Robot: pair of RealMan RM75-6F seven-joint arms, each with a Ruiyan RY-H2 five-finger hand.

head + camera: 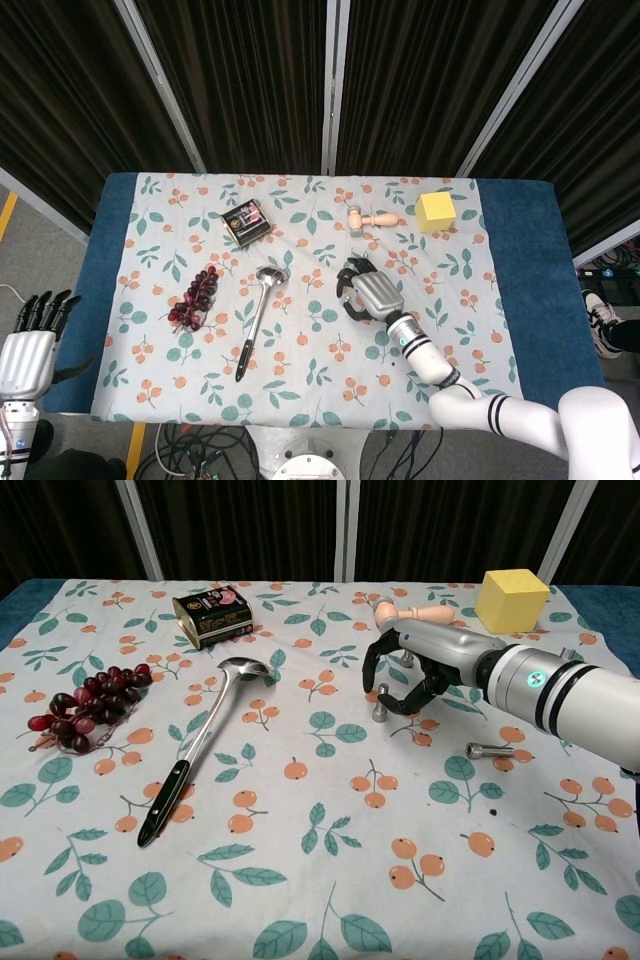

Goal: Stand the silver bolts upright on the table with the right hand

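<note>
three silver bolts, one ladle

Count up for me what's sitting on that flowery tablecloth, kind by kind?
Silver bolts: 3 seen, two upright, one lying
Bunch of grapes: 1
Ladle: 1
Tin: 1
Wooden mallet: 1
Yellow block: 1
Total: 8
</note>
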